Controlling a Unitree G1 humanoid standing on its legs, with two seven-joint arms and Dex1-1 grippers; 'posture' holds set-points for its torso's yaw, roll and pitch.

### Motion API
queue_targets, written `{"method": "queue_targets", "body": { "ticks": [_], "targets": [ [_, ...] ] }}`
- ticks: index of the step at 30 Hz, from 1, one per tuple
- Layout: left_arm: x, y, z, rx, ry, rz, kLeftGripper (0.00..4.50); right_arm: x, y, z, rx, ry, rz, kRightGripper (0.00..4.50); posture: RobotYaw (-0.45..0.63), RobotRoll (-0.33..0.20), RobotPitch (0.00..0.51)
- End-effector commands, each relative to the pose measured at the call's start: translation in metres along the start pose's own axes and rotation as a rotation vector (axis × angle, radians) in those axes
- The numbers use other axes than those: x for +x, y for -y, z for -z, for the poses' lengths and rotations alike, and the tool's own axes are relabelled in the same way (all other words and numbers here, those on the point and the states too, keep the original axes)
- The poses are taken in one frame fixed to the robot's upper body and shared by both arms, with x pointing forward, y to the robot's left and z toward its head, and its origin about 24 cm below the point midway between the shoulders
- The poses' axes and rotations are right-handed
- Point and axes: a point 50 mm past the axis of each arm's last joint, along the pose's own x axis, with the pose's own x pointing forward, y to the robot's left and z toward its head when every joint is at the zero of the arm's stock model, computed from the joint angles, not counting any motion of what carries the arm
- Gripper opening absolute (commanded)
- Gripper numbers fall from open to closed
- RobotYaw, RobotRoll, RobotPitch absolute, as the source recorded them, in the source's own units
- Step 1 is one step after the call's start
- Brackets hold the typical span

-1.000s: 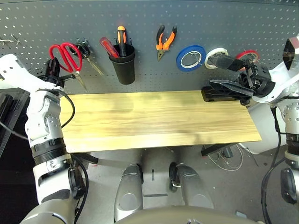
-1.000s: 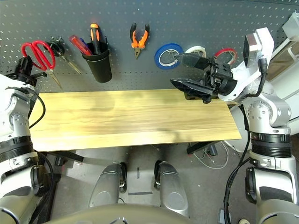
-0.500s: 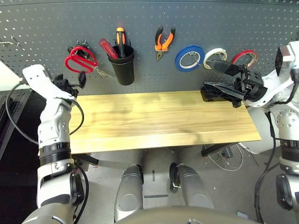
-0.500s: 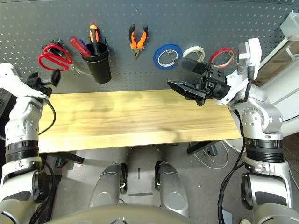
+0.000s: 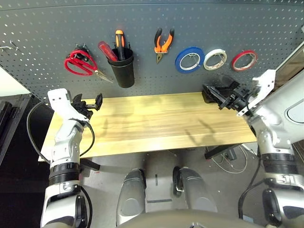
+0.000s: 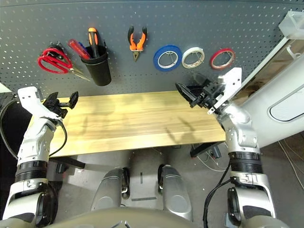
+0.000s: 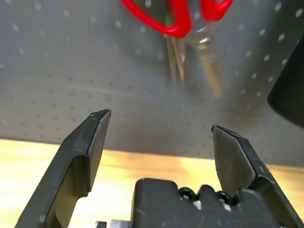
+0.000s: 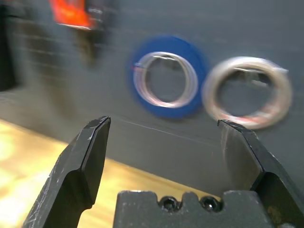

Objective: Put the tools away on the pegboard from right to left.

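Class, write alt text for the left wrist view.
Open black fingers of the robot's left gripper, with nothing between them, point towards a dark grey pegboard; red-handled scissors hang there above a wooden tabletop.

We had our left gripper (image 5: pixel 88 102) open and empty just below the red-handled scissors (image 5: pixel 80 63), which hung on the pegboard (image 5: pixel 142 28). Above and to the right of its jaws were the black cup (image 5: pixel 123 69), with the screwdriver (image 5: pixel 108 50) leaning in it, and the pliers (image 5: pixel 162 45). Above our right gripper's (image 5: pixel 221 93) open jaws hung the blue tape (image 5: pixel 180 59), white tape (image 5: pixel 210 66) and red tape (image 5: pixel 235 66).
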Motion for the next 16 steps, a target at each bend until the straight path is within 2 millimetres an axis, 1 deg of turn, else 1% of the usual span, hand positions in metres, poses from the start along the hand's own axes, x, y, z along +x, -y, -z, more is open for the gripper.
{"method": "queue_targets", "body": {
  "ticks": [1, 3, 5, 8, 11, 12, 14, 16],
  "targets": [
    [-0.005, -0.006, 0.003, 0.026, 0.03, -0.06, 4.47, -0.002, 0.01, 0.007, -0.069, 0.024, 0.146, 4.5, -0.09, 0.0, 0.073],
    [-0.009, -0.013, 0.003, 0.059, 0.042, -0.093, 4.47, -0.003, 0.012, 0.011, -0.092, 0.026, 0.214, 4.5, -0.09, 0.0, 0.075],
    [-0.012, -0.016, 0.002, 0.049, 0.054, -0.126, 4.47, -0.006, 0.014, 0.016, -0.114, 0.025, 0.266, 4.5, -0.09, 0.0, 0.073],
    [-0.014, -0.014, 0.002, 0.048, 0.056, -0.138, 4.47, -0.013, 0.017, 0.027, -0.147, 0.004, 0.341, 4.5, -0.08, 0.0, 0.071],
    [-0.015, -0.011, 0.004, 0.024, 0.051, -0.159, 4.47, -0.017, 0.017, 0.035, -0.141, -0.013, 0.355, 4.5, -0.07, 0.0, 0.071],
    [-0.015, -0.011, 0.004, 0.021, 0.051, -0.163, 4.47, -0.017, 0.017, 0.036, -0.14, -0.014, 0.353, 4.5, -0.07, 0.0, 0.071],
    [-0.02, -0.014, 0.012, 0.023, 0.03, -0.207, 4.47, -0.015, 0.014, 0.037, -0.127, -0.008, 0.336, 4.5, -0.07, 0.0, 0.068],
    [-0.022, -0.014, 0.014, 0.019, 0.027, -0.209, 4.47, -0.012, 0.012, 0.037, -0.109, 0.003, 0.313, 4.5, -0.07, 0.0, 0.068]
  ]
}}
